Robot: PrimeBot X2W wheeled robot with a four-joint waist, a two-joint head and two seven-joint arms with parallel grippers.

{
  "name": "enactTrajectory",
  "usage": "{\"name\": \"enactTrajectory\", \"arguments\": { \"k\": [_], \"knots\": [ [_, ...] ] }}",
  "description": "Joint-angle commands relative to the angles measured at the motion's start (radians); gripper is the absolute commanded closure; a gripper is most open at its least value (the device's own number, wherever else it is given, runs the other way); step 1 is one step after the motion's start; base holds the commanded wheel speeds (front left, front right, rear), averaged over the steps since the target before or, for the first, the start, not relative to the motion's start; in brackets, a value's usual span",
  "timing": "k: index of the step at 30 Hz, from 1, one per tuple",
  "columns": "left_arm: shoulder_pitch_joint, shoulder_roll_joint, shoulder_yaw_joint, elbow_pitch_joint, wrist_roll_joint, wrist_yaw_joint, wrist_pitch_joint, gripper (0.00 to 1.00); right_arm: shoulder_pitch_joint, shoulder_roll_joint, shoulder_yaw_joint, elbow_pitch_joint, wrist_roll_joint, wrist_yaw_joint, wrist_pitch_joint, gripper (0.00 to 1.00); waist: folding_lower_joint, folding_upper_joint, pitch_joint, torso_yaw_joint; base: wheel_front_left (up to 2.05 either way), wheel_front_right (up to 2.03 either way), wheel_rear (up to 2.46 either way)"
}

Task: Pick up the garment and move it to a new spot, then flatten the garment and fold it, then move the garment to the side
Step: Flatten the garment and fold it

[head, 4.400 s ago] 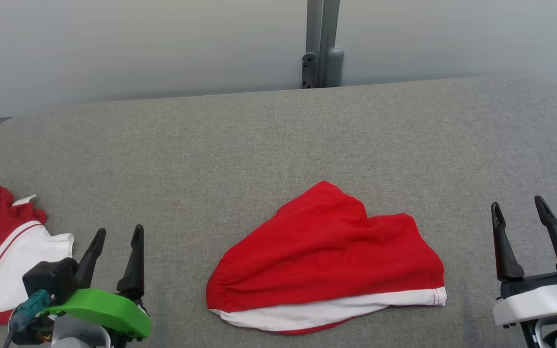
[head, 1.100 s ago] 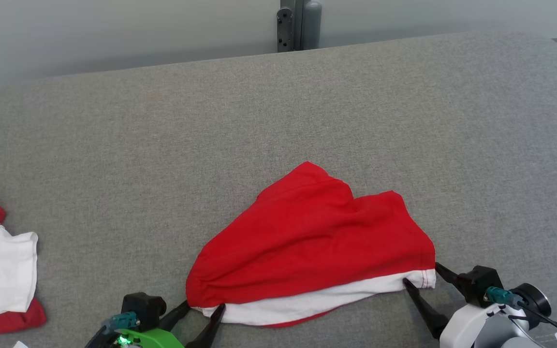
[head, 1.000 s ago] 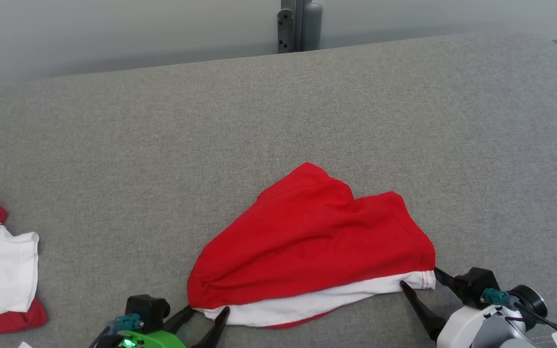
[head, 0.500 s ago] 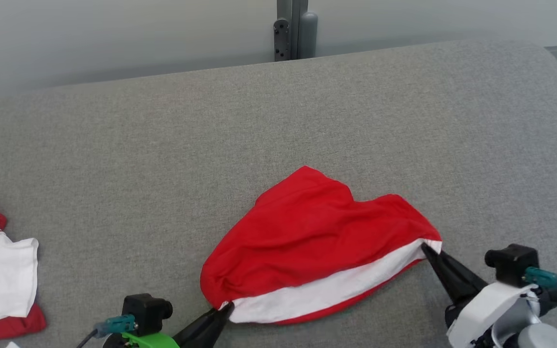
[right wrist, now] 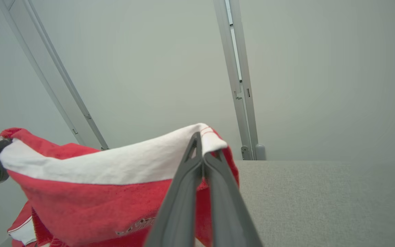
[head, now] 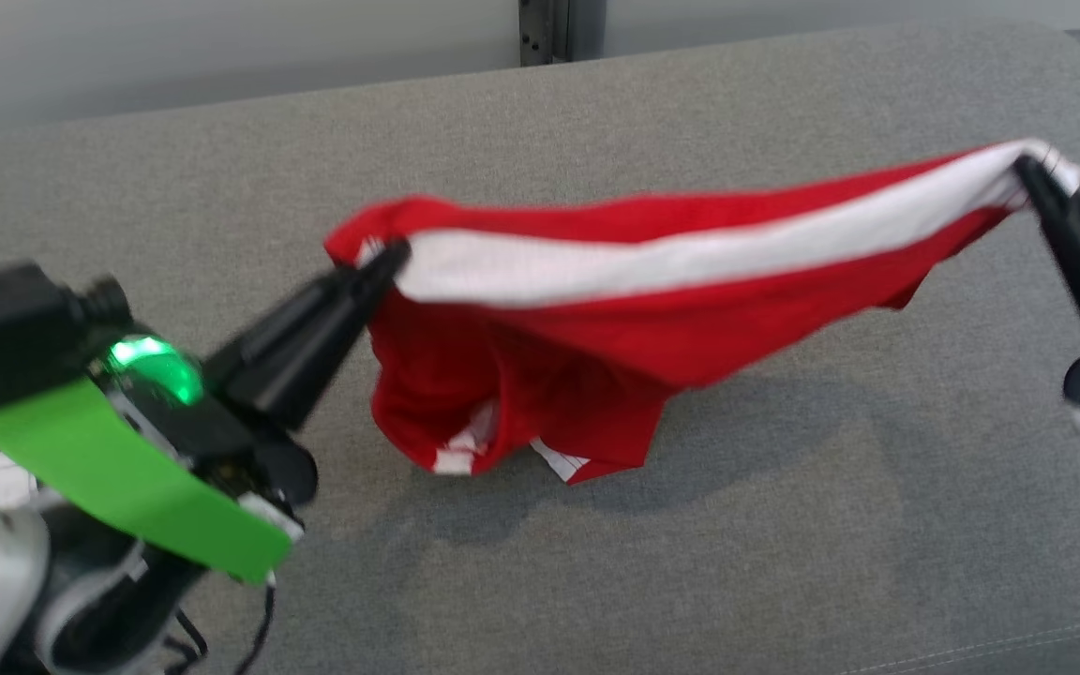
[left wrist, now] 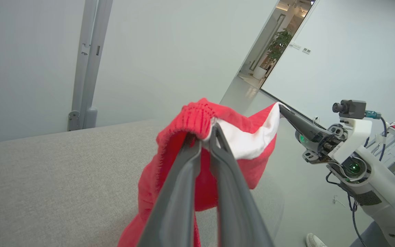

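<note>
The garment (head: 596,328) is held up above the grey table (head: 784,525), stretched between the 2 grippers along its white band. The left gripper (head: 390,258) is seen at the near left of the head view, its jaws clenched on the left end of that band, where the red cloth is bunched over the tips. The right gripper (head: 1027,173) is seen at the far right, its jaws pinched tight on the other end of the band, by a corner with fine red stitching. Between the 2 grips the band is drawn nearly taut and slopes up toward the right. Below it the red body hangs in loose folds, deepest under the left end, and striped red-and-white trim is shown at the lowest folds. A shadow is cast on the table under the cloth; whether the lowest fold touches the table cannot be told. A grey metal post (head: 540,33) is seen beyond the far edge of the table, against a pale wall.
</note>
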Motion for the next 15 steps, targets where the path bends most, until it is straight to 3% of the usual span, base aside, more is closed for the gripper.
{"name": "enactTrajectory", "arguments": {
  "k": [1, 7, 9, 15],
  "knots": [
    [-0.099, -0.001, 0.027, 0.021, -0.017, 0.020, 0.031, 1.00, -0.082, -0.015, -0.009, 0.010, -0.006, 0.000, 0.018, 1.00, 0.0000, 0.0000, 0.134, -0.010, 0.00, 0.00, 0.00],
    [-0.575, -0.052, 0.050, 0.242, 0.007, 0.079, 0.178, 1.00, -0.541, 0.035, -0.006, 0.177, -0.020, 0.000, 0.082, 1.00, 0.0000, 0.0000, 0.350, -0.011, 0.00, 0.00, 0.00],
    [-0.735, -0.092, 0.039, 0.366, 0.045, 0.082, 0.185, 1.00, -0.717, 0.088, 0.008, 0.273, -0.054, 0.000, 0.083, 1.00, 0.0000, 0.0000, 0.407, -0.012, 0.00, 0.00, 0.00],
    [-1.092, -0.205, 0.032, 0.749, 0.199, 0.056, 0.031, 1.00, -1.138, 0.271, -0.004, 0.588, -0.209, -0.001, -0.031, 1.00, 0.0000, 0.0000, 0.493, -0.033, 0.00, 0.00, 0.00]
  ]
}}
